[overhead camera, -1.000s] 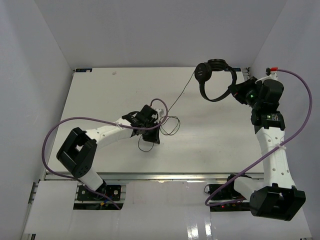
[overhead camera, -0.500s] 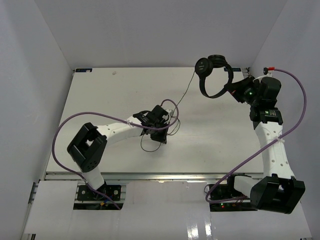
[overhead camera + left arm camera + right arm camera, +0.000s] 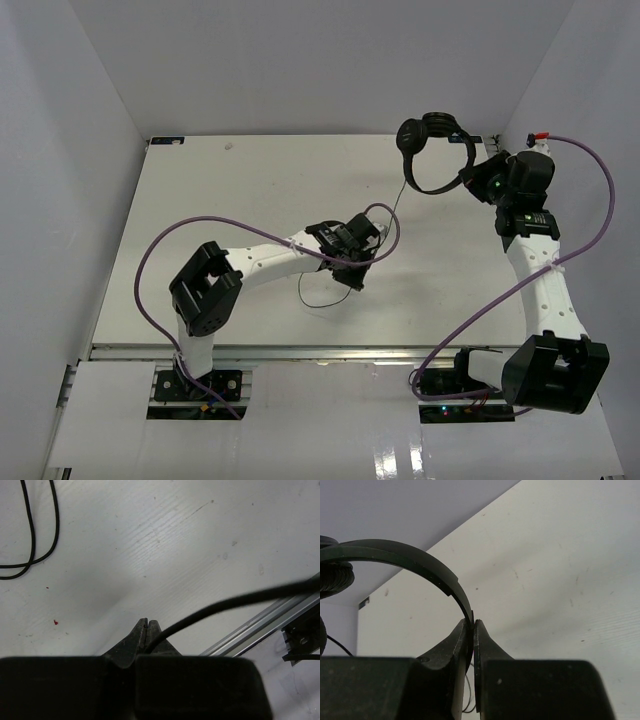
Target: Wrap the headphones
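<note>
Headphones (image 3: 437, 150): we see them at 1 o'clock on the counter (image 3: 230, 200), held off the surface.
Right jaws: closed tight on the headband (image 3: 420, 562).
Left jaws: pinched together on the cord (image 3: 225, 605), mid-counter.
Slack: we see loops lying at 11 o'clock of that pinch.

A white table (image 3: 250, 190) with faint scuffs and specks stands between plain white walls (image 3: 60, 150). An aluminium rail (image 3: 330, 352) runs along its near edge. A tiny red speck (image 3: 55, 622) marks the tabletop.
</note>
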